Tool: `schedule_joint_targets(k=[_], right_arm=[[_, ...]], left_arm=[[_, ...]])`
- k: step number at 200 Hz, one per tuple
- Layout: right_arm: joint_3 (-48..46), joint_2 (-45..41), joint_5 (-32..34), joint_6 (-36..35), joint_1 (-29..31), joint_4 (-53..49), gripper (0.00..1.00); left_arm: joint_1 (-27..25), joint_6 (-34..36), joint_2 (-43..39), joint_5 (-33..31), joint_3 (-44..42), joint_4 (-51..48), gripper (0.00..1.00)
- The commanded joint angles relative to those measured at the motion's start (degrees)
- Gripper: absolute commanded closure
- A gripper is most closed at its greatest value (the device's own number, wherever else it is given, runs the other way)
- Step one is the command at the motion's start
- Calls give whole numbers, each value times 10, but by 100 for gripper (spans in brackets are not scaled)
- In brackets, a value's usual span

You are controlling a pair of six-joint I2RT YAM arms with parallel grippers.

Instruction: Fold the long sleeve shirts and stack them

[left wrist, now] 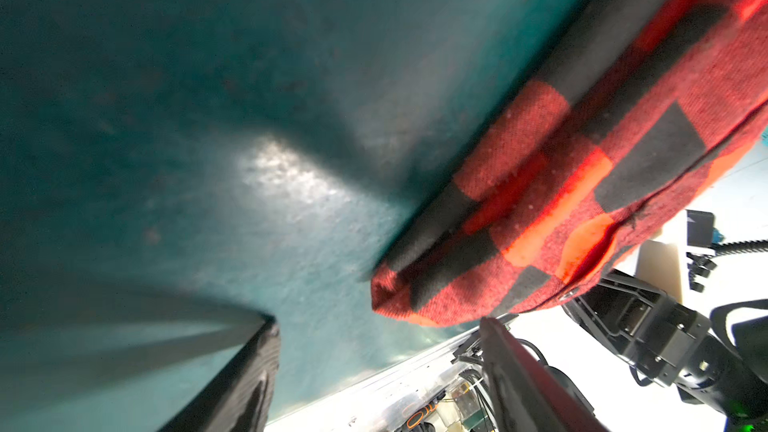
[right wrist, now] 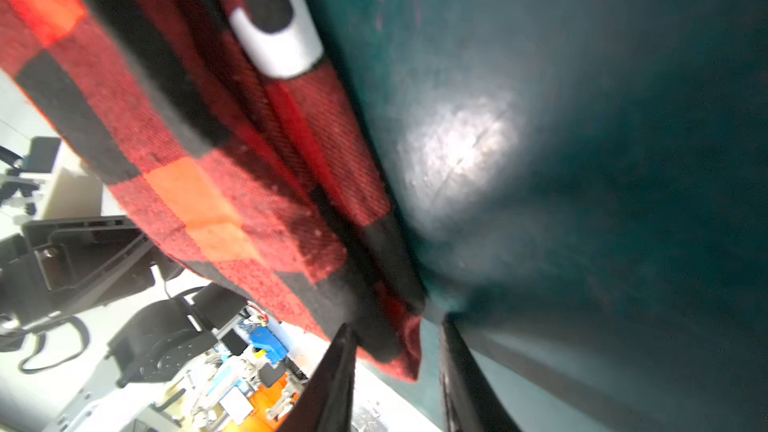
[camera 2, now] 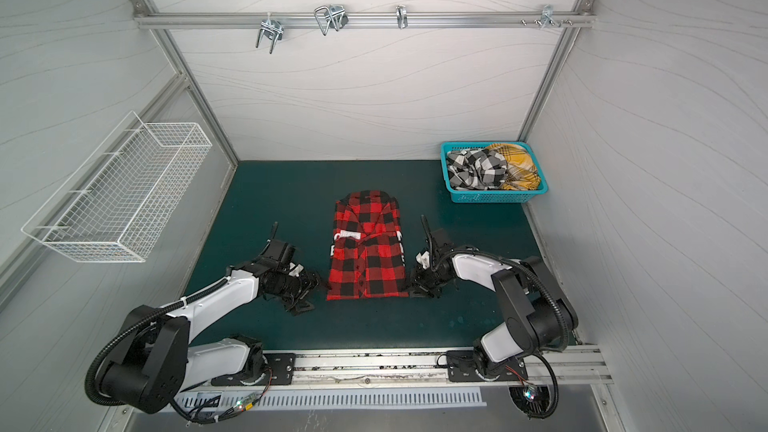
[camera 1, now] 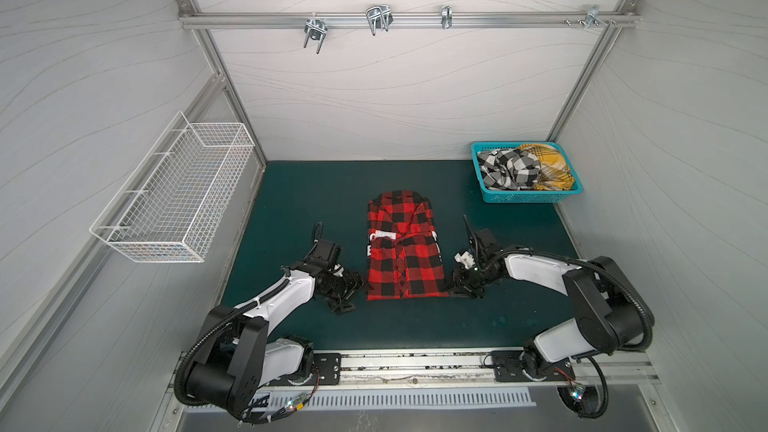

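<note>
Both top views, left to right. Wire basket (camera 1: 178, 201) on the left wall, nothing seen in it. Left hand (camera 1: 351, 296) sits low on the bench (camera 1: 311, 193), just beside the near left corner of the red shirt (camera 1: 401, 251). Left wrist view: fingers (left wrist: 245, 367) spread, nothing between them, shirt corner just ahead.

Red shirt lies flat mid-bench as a narrow panel, collar far, hem near, sides turned in. Both hands at the hem corners fits a joint lift of the hem toward the collar, I judge.

Right hand (camera 1: 463, 289) is at the near right corner. Right wrist view: fingers (right wrist: 338, 367) partly spread and straddling that corner. Bench shows between cloth and one finger, so probably not pinched yet; the view is blurred.

Far right, the basket (camera 1: 523, 199) holds the check shirt (camera 1: 509, 168) and yellow shirt (camera 1: 550, 168), crumpled, waiting unfolded.

Hard to see: the white letters on the red shirt are cut by the folds and unreadable. Its sleeves are hidden. The basket may hold more cloth underneath. Both hands' fingertips merge with the dark bench from above.
</note>
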Motion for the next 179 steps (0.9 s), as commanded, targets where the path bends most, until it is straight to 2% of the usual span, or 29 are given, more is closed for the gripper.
schedule_joint_targets(k=[1, 46, 78, 140, 179], right_arm=[[-3, 20, -4, 8, 12, 14, 70], [-7, 17, 0, 25, 25, 28, 82], [-8, 15, 1, 34, 28, 32, 84], [-8, 16, 3, 37, 30, 31, 84], [-6, 12, 2, 40, 34, 28, 85]], left_arm=[[3, -7, 23, -16, -27, 28, 25], [20, 0, 42, -7, -30, 46, 28], [27, -1, 65, 0, -36, 64, 29], [30, -41, 123, 46, -64, 169, 38], [31, -36, 128, 34, -59, 152, 43]])
